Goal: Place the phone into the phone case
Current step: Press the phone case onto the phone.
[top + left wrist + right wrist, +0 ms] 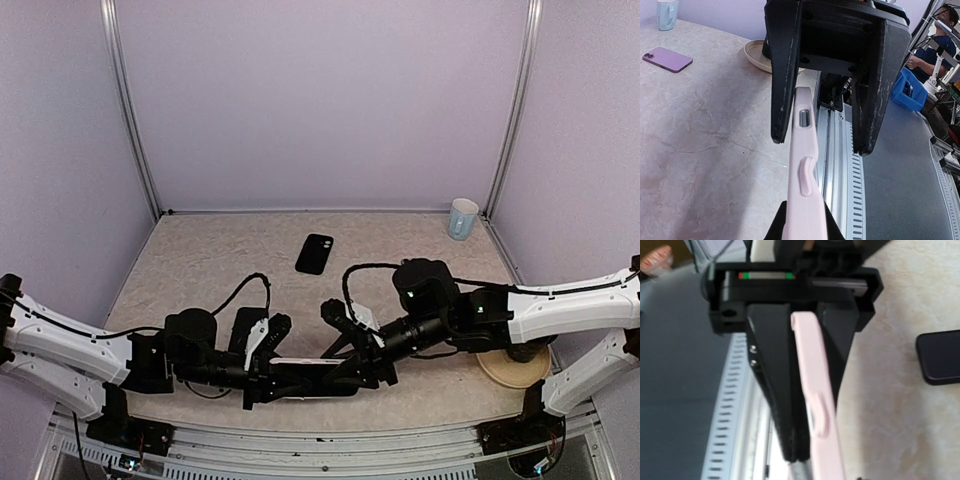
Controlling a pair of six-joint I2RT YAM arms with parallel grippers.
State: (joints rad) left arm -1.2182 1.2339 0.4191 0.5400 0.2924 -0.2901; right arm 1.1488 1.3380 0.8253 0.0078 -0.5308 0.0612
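A pale pink phone case [310, 365] hangs on edge between my two grippers above the table's near edge. My left gripper [805, 232] is shut on one end of it [805, 165]. In the left wrist view my right gripper [822, 142] is open around the case's other end, with one finger touching it and the other apart. The right wrist view shows the case [815, 390] between the left gripper's black fingers; the right gripper's own fingers are out of that frame. The phone [315, 253] lies flat at mid-table, black in the top view.
A second dark flat slab [245, 328] lies on the table by the left gripper and also shows in the right wrist view [940, 357]. A pale blue mug [462, 218] stands at the back right. A beige dish [513, 368] sits under the right arm.
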